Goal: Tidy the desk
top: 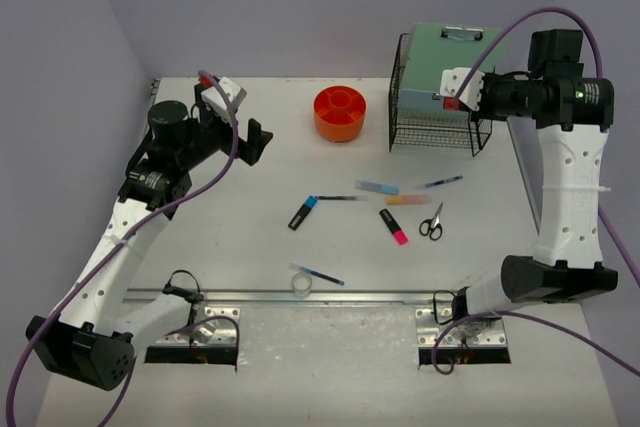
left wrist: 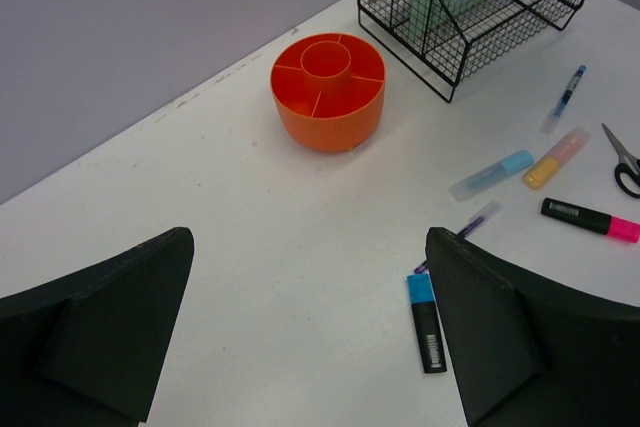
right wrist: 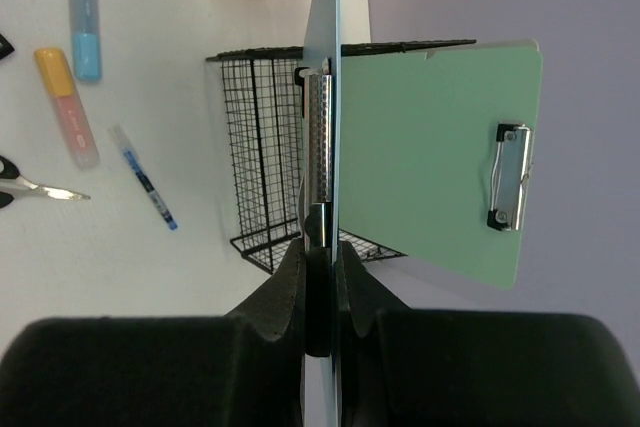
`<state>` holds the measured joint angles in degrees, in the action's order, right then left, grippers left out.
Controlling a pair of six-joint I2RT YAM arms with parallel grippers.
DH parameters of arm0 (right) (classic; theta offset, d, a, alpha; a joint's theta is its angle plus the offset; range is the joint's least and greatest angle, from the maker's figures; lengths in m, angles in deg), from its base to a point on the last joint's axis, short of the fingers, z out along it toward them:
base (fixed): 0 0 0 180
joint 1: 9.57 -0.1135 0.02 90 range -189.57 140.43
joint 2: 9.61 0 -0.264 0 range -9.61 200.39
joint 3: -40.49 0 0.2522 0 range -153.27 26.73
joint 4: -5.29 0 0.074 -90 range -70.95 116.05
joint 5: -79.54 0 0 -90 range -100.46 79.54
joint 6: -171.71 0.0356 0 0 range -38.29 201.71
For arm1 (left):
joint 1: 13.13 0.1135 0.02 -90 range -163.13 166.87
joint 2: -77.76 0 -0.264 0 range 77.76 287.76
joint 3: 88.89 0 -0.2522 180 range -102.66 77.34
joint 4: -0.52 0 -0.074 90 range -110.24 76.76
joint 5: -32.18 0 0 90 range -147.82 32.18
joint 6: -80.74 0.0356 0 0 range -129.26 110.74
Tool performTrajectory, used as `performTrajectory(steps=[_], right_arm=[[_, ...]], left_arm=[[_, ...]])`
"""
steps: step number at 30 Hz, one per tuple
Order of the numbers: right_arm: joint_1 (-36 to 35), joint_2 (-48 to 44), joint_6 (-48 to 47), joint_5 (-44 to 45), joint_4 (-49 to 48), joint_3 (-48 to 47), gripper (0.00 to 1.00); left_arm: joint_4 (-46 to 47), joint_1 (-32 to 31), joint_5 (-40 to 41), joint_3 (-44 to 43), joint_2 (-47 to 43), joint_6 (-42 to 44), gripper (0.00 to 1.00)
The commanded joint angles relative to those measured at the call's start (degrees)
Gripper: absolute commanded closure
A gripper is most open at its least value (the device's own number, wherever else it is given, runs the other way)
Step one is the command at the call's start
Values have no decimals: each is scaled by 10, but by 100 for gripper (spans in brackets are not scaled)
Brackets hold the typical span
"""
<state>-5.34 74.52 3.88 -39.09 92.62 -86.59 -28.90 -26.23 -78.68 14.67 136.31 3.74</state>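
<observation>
The white counter [top: 250, 237] fills the middle of the overhead view between lavender walls, with a metal rail [top: 330, 296] along its near edge. At the back right, the right gripper [right wrist: 318, 247] is pressed onto a thin pale blue board [right wrist: 325, 47], seen edge-on, at a black wire rack [top: 435, 122]. A green clipboard [right wrist: 430, 157] stands upright in the rack just beside the board. At the back left, the left gripper [left wrist: 310, 337] hangs above the counter, its fingers [left wrist: 110, 327] spread wide and holding nothing. An orange round organizer [top: 340, 112] sits left of the rack. Loose items lie scattered mid-counter: a blue-capped marker [top: 302, 213], a pink marker [top: 394, 227], a blue highlighter [top: 376, 187], an orange highlighter [top: 408, 200] and scissors [top: 432, 222]. A pen [top: 318, 274] lies near the rail.
</observation>
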Motion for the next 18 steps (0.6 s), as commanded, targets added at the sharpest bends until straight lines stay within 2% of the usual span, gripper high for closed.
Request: performTrajectory(steps=[1,12,18], right_arm=[[17,15,-27,-13,-41,5,100],[72,60,-98,-79,-9,30,100],[85,115,-106,-112,37,-12,100]], left_arm=[[14,-4,-5,-20,-4,-2,0],[20,-4,-9,-23,17,-5,0],[18,-4,-11,-28,29,-5,0]])
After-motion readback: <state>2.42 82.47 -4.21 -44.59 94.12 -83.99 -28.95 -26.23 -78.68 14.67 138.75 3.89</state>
